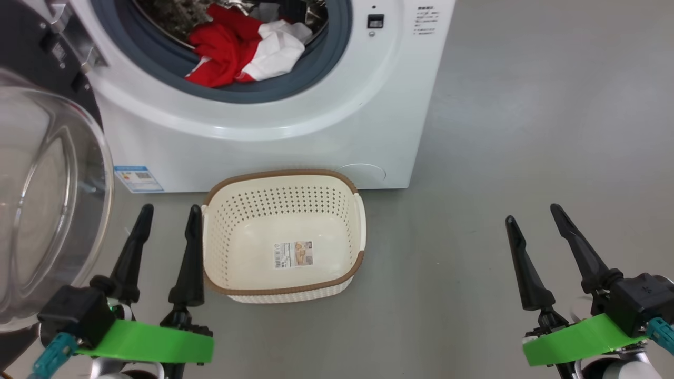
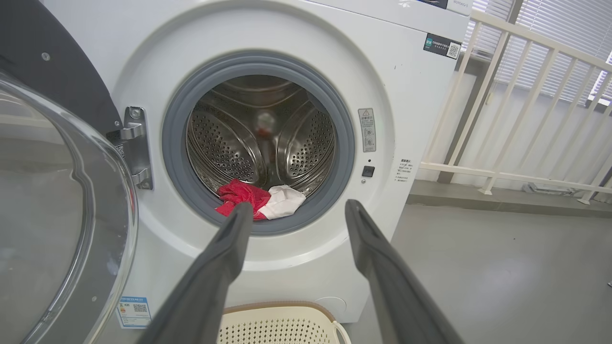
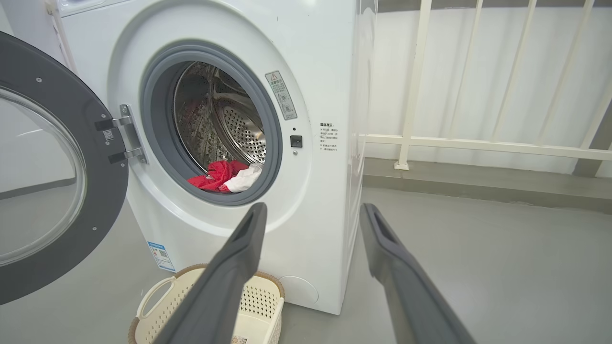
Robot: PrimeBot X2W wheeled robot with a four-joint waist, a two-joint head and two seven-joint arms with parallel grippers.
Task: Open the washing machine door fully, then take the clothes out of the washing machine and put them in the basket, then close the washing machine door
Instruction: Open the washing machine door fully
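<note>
**Head view.** The washing machine (image 1: 326, 137) stands on the grey floor (image 1: 516, 131). The washing machine door (image 1: 52, 210) is swung out to the robot's left, its glass bowl bulging toward the camera, so the opening is unobstructed. The clothes (image 1: 237, 50), red with a white panel, lie heaped at the front lip of the drum. They rest partly on the grey gasket (image 1: 326, 68), where they can be reached from outside. The basket (image 1: 279, 174) stands on the floor directly below the opening, just beside the machine's front panel, presumably so that garments need only a short drop. It holds nothing but a paper label (image 1: 293, 255). The left gripper (image 1: 171, 210) hovers beside the basket's left rim, and the right gripper (image 1: 533, 213) hangs well apart to the right. Both have their jaws spread wide and carry nothing.

**Left wrist view.** The two spread fingers frame the lower gasket and the clothes, which suggests this arm is the one lined up to reach into the drum. A steel hinge (image 2: 136, 148) at the opening's left edge carries the door, which fills the left side.

**Right wrist view.** Seen obliquely from the right, the door stands wide of the front panel. The clothes sit at the drum's front bottom edge, and the basket is at the machine's foot. The opening step appears complete, and the unloading has not yet begun.
</note>
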